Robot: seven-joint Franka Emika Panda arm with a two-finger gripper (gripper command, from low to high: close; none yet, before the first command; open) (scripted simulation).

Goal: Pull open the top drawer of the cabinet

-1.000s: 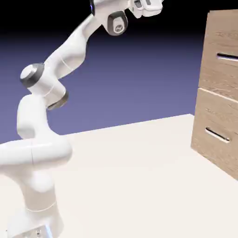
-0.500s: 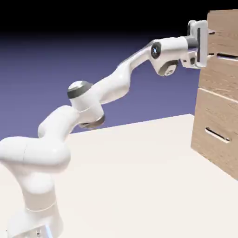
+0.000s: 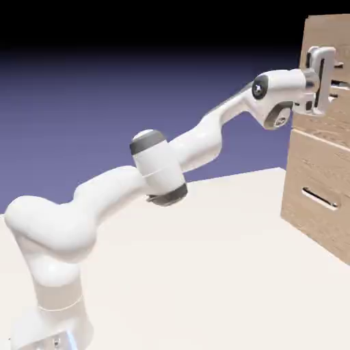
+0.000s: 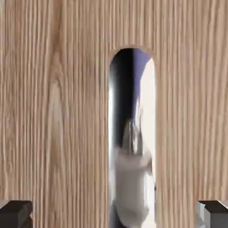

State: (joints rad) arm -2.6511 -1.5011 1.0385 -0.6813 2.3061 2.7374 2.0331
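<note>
At the scene's right, the top drawer point(image 3: 333, 102) of the cabinet point(image 3: 321, 171) is judged rigid; its slim, shiny, probably slippery handle point(image 4: 132, 142) is best grasped mid-bar by the gripper point(image 4: 115, 213), spread wide and empty.

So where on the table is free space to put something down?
The table is bare from the arm's base across to the cabinet. It is crowded only high up, where the claw sits at the top drawer.
</note>
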